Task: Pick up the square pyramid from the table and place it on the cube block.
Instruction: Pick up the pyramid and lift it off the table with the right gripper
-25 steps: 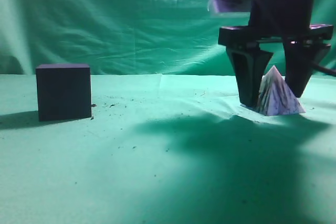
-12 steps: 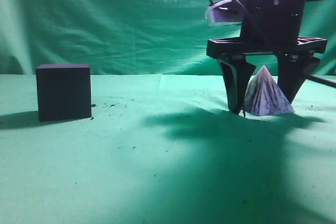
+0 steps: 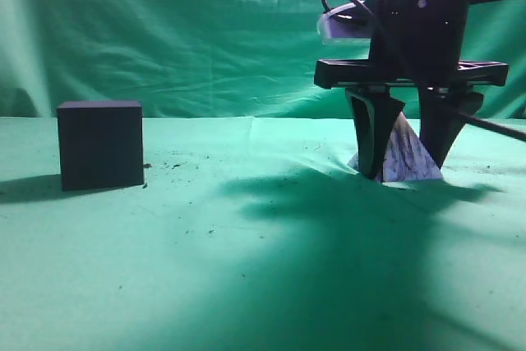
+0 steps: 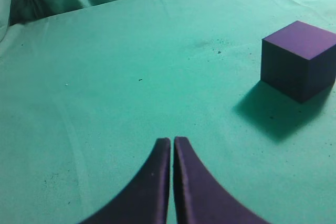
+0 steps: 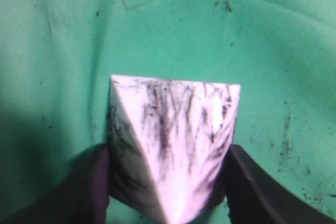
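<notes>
Your table fills the lower part of the exterior view, its green cloth wrinkled and flecked with dark specks, and a green backdrop hangs behind it. Your right arm stands tall at the right of that view, dark and bulky, with a cable looping off its upper left side. At the far left, well apart from the arm, you have the cube block, dark purple-black, sitting flat on the cloth with its shadow falling to the left. Your right gripper is down at the cloth with its two dark fingers on either side of the square pyramid. In the right wrist view the fingers press against the pyramid's two opposite sides, so you can take the claw as closed on it. The pyramid, pale with dark streaks, appears to sit with its base on the table, apex up. Your left gripper shows only in the left wrist view, its two dark fingers drawn together with just a thin slit between them, holding nothing, hanging above bare cloth with the cube off to its right
</notes>
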Robot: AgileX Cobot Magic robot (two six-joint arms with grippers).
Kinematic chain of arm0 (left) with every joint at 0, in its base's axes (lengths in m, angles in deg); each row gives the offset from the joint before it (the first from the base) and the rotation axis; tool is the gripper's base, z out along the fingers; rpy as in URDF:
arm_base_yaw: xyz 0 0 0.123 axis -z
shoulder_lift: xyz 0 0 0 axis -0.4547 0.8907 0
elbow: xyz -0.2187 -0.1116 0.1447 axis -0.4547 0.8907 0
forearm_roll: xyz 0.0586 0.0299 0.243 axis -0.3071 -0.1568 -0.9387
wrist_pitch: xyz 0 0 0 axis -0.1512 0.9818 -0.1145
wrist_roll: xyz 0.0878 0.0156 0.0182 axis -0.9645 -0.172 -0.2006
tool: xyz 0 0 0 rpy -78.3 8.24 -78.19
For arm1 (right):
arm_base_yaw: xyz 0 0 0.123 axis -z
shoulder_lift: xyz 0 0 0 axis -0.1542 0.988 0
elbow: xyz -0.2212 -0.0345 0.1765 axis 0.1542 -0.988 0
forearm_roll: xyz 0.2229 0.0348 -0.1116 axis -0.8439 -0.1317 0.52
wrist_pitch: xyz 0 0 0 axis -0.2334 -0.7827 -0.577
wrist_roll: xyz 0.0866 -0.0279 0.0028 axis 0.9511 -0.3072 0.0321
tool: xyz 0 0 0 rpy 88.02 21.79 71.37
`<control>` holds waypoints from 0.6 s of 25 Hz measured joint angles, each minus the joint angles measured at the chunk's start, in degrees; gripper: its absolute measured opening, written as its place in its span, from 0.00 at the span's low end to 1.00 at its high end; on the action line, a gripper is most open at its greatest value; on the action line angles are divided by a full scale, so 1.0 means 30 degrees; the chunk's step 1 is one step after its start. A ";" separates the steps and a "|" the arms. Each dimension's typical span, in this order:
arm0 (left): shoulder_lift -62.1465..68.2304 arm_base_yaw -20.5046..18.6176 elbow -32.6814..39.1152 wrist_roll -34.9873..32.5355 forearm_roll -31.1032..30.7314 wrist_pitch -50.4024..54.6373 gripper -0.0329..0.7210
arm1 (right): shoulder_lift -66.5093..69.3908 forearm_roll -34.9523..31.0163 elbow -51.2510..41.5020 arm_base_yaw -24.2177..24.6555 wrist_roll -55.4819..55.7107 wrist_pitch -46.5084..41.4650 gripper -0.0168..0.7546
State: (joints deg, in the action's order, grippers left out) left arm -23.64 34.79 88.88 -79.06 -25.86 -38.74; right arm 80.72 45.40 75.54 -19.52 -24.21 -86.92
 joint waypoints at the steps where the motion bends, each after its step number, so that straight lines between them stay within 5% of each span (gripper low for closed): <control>1: 0.0000 0.0000 0.0000 0.0000 0.0000 0.0000 0.04 | 0.0000 0.0000 0.0049 0.0000 0.0046 -0.0060 0.54; 9: 0.0000 0.0000 0.0000 0.0000 0.0000 0.0000 0.04 | 0.0563 0.1377 0.3149 -0.0030 -0.0150 -0.4278 0.54; 15: 0.0000 0.0000 0.0000 0.0000 0.0000 0.0000 0.04 | -0.0615 0.0779 0.8193 -0.0496 -0.1401 -0.7069 0.54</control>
State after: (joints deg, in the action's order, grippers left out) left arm -23.64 34.79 88.88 -79.06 -25.86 -38.74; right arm 78.87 47.74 100.11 -21.01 -28.41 -108.12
